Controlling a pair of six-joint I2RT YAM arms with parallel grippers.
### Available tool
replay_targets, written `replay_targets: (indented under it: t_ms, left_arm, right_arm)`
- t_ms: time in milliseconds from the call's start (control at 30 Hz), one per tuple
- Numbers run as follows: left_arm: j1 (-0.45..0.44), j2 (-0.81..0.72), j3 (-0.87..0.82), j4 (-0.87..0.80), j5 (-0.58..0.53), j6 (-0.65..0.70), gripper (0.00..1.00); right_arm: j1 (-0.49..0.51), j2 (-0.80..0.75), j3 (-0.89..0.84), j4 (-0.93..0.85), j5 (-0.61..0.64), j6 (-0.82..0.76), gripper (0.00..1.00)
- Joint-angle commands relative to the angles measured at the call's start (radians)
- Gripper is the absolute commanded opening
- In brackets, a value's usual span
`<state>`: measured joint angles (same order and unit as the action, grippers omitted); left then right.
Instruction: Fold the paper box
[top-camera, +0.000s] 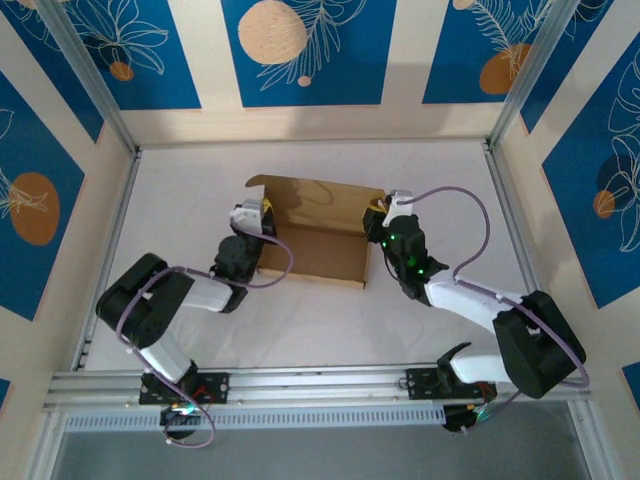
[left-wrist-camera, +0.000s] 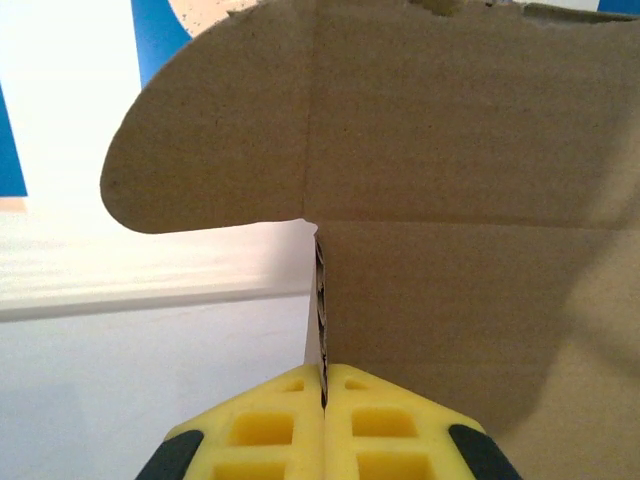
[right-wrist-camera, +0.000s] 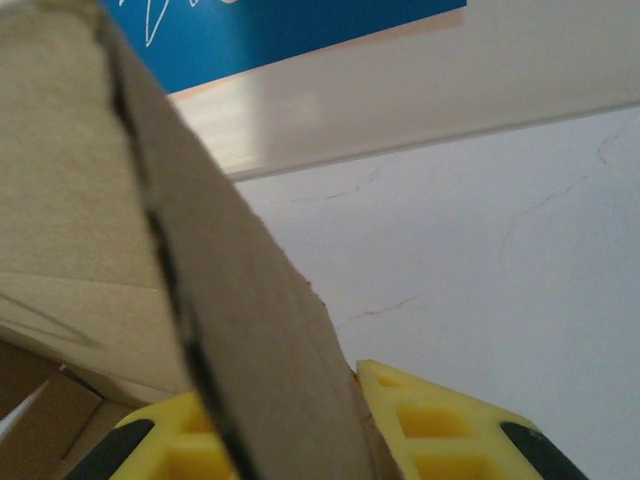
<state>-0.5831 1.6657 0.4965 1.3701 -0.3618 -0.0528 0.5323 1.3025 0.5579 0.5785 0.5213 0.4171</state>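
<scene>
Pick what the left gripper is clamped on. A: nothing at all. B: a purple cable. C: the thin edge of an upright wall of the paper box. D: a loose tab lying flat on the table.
C: the left wrist view shows the left gripper pinched shut on the standing wall edge of the paper box.

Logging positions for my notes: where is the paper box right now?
In the top view, the paper box sits mid-table between the left gripper and right gripper.
</scene>
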Motion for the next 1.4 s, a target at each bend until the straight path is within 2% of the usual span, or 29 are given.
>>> replay_targets:
  t_ms: [0,233,400,633,800,967,1233,1367]
  left_arm:
    - [-0.032,0.044,0.059,0.038,0.142,0.029,0.0]
    - [-0.019,0.146,0.115,0.038,0.141,0.024,0.0]
    - [-0.004,0.19,0.114,0.038,0.125,-0.011,0.0]
    - [-0.004,0.17,0.066,0.038,0.161,-0.019,0.0]
    - [-0.006,0.16,0.041,0.037,0.154,-0.01,0.0]
    - [-0.006,0.153,0.019,0.038,0.164,0.017,0.0]
    - [-0.007,0.135,-0.014,0.038,0.158,0.067,0.0]
    - [-0.008,0.138,-0.018,0.037,0.156,0.096,0.0]
  right_arm:
    - [0.009,0.041,0.038,0.133,-0.176,-0.062,0.24]
    - [-0.029,0.142,0.05,0.223,-0.207,-0.084,0.25]
    - [-0.022,0.19,0.037,0.258,-0.202,-0.1,0.25]
    - [-0.003,0.159,-0.056,0.301,-0.159,-0.09,0.26]
    - [0.02,0.122,-0.093,0.284,-0.145,-0.094,0.32]
    - [0.039,0.091,-0.115,0.256,-0.144,-0.098,0.42]
    - [0.039,-0.049,-0.105,0.138,-0.191,-0.122,0.62]
    - [0.036,-0.123,-0.105,0.073,-0.235,-0.113,0.76]
